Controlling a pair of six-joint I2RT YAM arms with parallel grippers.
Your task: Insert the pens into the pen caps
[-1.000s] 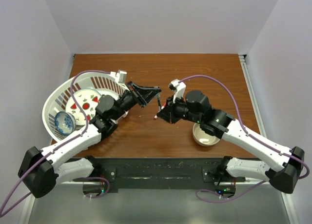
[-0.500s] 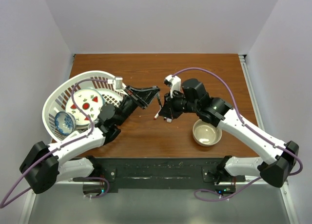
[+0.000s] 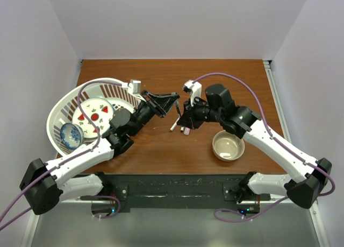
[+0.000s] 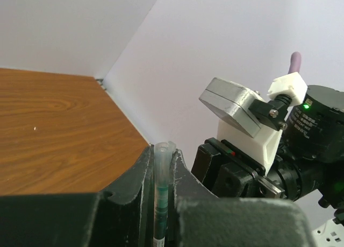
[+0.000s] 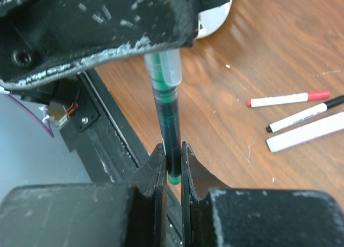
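Gripping one thin dark pen from opposite ends, the two arms meet in the air above the middle of the table. They are right of the basket and far-left of the bowl.

The right gripper has its fingers pressed together on the tail of the greenish-dark barrel, so the writing end points away from it. The left gripper is clamped on the clear cap, which lies along the slot between its fingers, its tip poking just past them. Each holds its part near an end, probably so that the two line up on one axis and can be pushed toward each other.

In the right wrist view the barrel already runs into the mouth of the cap. Whether it is fully seated cannot be told, since the left fingers hide the far part. The step in hand looks like the final press.

Three more markers lie on the wood under and just near of the grippers, well clear of the work. They are a red-capped white pen, a black-tipped white pen and a thicker pale pen. The last two probably have their own caps on already.
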